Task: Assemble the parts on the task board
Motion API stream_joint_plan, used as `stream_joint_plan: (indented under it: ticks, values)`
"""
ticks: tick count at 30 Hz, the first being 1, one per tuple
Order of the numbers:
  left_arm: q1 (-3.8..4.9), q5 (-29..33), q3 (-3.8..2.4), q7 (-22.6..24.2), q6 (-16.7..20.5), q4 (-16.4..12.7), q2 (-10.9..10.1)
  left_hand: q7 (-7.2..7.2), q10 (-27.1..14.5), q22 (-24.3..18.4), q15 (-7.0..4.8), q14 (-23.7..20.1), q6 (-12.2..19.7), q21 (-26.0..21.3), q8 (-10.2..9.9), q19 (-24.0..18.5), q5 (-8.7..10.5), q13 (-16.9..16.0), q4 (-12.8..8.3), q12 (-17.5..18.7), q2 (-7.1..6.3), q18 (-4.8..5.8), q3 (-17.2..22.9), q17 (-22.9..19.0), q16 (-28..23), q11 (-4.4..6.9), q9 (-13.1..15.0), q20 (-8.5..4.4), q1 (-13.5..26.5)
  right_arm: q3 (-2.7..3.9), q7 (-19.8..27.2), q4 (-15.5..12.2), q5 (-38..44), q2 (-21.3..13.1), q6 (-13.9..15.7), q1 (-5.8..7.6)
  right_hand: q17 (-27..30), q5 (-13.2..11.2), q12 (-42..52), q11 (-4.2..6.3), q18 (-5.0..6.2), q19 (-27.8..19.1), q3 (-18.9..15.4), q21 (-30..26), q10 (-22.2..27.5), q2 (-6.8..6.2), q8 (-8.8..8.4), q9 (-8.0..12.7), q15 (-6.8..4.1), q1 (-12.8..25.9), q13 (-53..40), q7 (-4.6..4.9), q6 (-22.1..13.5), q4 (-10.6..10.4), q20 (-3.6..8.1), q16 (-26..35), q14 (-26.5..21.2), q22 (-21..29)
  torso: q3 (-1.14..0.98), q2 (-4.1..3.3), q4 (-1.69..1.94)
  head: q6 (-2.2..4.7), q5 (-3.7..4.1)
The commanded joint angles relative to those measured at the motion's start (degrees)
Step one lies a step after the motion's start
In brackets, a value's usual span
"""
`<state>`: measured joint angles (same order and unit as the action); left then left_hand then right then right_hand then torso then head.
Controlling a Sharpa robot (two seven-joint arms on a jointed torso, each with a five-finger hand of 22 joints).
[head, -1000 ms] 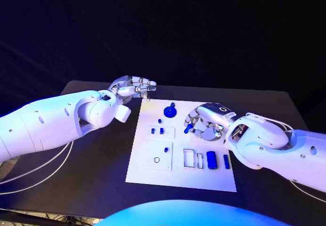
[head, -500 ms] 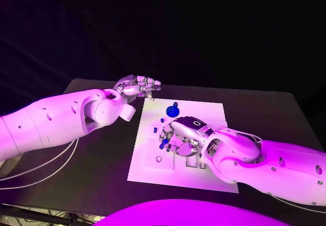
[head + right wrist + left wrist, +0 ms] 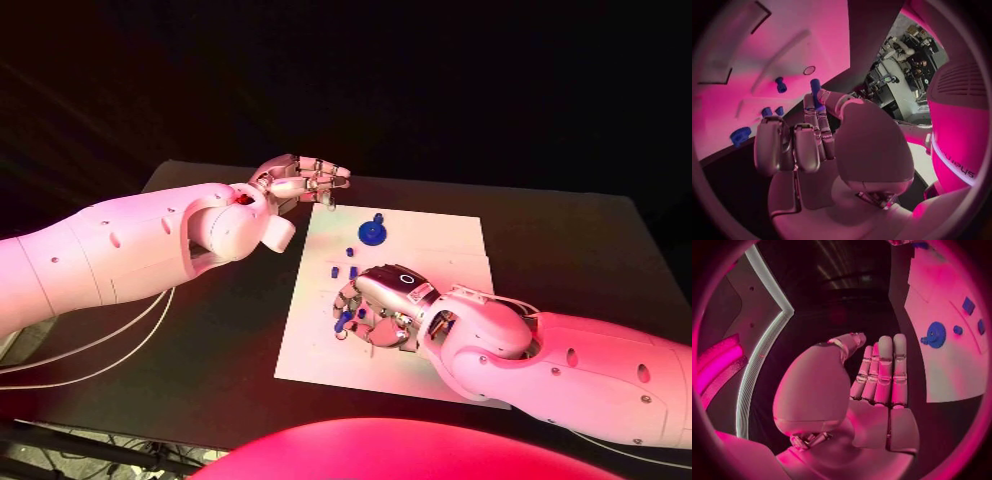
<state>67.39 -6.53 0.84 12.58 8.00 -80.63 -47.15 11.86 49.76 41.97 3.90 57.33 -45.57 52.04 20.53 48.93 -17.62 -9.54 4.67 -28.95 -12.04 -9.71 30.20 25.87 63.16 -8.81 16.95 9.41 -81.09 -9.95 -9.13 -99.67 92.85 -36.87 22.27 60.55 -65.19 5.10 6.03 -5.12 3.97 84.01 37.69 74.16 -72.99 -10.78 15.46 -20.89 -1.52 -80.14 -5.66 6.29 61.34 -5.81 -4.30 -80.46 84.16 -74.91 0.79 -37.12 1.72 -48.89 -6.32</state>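
The white task board point(image 3: 440, 232) lies mid-table. My right hand point(image 3: 381, 304) hovers over its near left part and pinches a small blue peg point(image 3: 345, 321) at its fingertips. In the right wrist view the peg point(image 3: 815, 86) sits between thumb and finger of the right hand point(image 3: 817, 135), close above the board point(image 3: 742, 50), near a standing blue peg point(image 3: 781, 84) and a round hole point(image 3: 809, 70). A blue gear point(image 3: 372, 233) and small blue parts point(image 3: 343, 271) stand farther back. My left hand point(image 3: 303, 181) hangs curled and empty off the board's far left corner.
The black table point(image 3: 216, 330) surrounds the board on all sides. White cables point(image 3: 87, 350) trail beside my left arm. In the left wrist view the gear point(image 3: 934, 334) and small blue parts point(image 3: 968, 305) stand on the board point(image 3: 948, 375) beyond my left hand point(image 3: 873, 385).
My right hand has carried the blue peg from the board's right middle across to its near left part. The left hand has stayed in place.
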Motion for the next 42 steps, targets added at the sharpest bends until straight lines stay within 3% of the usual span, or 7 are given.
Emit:
stream_joint_plan:
  ticks: [1,27,34,38,39,42]
  values:
    - [0.03,0.2,-0.03,0.2,-1.0,-0.1,0.1,0.96,-0.5,-0.1,0.37,-0.2,0.4,-0.2,0.3,0.4,-0.17,0.1,0.0,-0.3,0.47,-0.86,-0.3,-0.1,-0.2,-0.01,0.0,0.18,0.1,-0.04,0.7,0.2,2.5,0.1,-2.0,-0.15,0.1,0.1,-0.1,2.62,-0.98,1.6,0.1,-0.2,-3.2,0.60,0.24,-4.5,-0.37,0.1,-0.1,0.29,0.1,0.2,0.37,-0.1,1.6,-10.7,-0.03,-0.02,-0.03,-0.09,-0.07]
    - [0.03,0.2,-0.02,0.1,-0.9,-0.3,-0.3,0.96,-0.6,-0.1,0.38,-0.2,0.4,-0.2,0.3,0.4,-0.17,0.1,0.0,-0.3,0.47,-0.86,-0.3,-0.1,-0.2,-0.01,0.0,0.18,0.1,-0.37,-2.0,1.8,6.1,1.3,-6.3,-0.63,0.0,0.3,-0.2,2.61,-0.98,1.6,0.3,-0.2,-3.2,0.60,0.35,-4.6,-0.36,0.3,-0.1,0.29,0.1,0.5,0.36,-0.1,1.6,-10.8,0.02,0.01,-0.02,-0.54,-0.11]
    - [0.03,0.2,-0.02,0.1,-0.9,-0.4,-0.3,0.96,-0.6,-0.1,0.38,-0.2,0.4,-0.2,0.3,0.4,-0.17,0.1,0.0,-0.3,0.47,-0.86,-0.3,-0.1,-0.2,-0.01,0.0,0.18,0.1,-0.45,-2.9,1.9,7.6,1.9,-6.1,-0.93,0.1,0.4,-0.3,2.58,-0.97,1.6,0.3,-0.3,-3.2,0.55,0.38,-4.7,-0.33,0.5,-0.1,0.34,0.0,0.7,0.35,-0.1,1.5,-10.8,0.02,0.00,0.01,-0.55,-0.13]
    - [0.03,0.2,-0.02,0.1,-0.9,-0.4,-0.4,0.96,-0.6,-0.1,0.38,-0.2,0.4,-0.2,0.3,0.4,-0.17,0.1,0.0,-0.3,0.47,-0.86,-0.3,-0.1,-0.2,-0.01,0.0,0.18,0.1,-0.52,-2.6,1.9,7.5,2.3,-5.9,-1.12,0.3,0.9,-0.9,2.34,-0.95,1.6,-0.1,-0.5,-2.6,-0.54,0.18,-4.9,-0.09,2.1,-0.2,0.59,-0.7,1.3,0.20,-0.1,1.5,-10.8,0.02,-0.02,0.01,-0.57,-0.16]
    - [0.04,0.2,-0.02,0.0,-0.9,-0.4,-0.4,0.96,-0.6,-0.1,0.38,-0.2,0.4,-0.2,0.3,0.4,-0.17,0.1,0.0,-0.3,0.47,-0.86,-0.3,-0.1,-0.2,-0.01,0.0,0.18,0.1,-0.54,-2.5,1.9,7.4,2.4,-5.7,-1.17,0.3,2.7,-1.1,2.32,-0.93,1.5,-0.6,-0.6,-2.3,-1.28,-0.10,-4.8,0.10,3.1,-0.2,0.77,-1.1,1.3,0.11,-0.1,1.5,-10.7,0.02,-0.02,0.01,-0.57,-0.16]
    - [0.04,0.2,-0.02,0.0,-0.9,-0.4,-0.4,0.96,-0.6,-0.1,0.38,-0.2,0.4,-0.2,0.3,0.4,-0.17,0.1,0.0,-0.3,0.47,-0.86,-0.3,-0.1,-0.2,-0.01,0.0,0.18,0.1,-0.61,-2.1,2.0,7.0,2.6,-5.3,-1.27,0.3,3.9,-1.8,1.55,-0.93,1.5,-2.2,-0.8,-1.1,-3.48,-1.43,-4.2,0.53,5.5,-0.2,1.35,-2.8,0.9,-0.26,-0.2,1.5,-10.7,0.03,0.01,0.00,-0.61,-0.19]
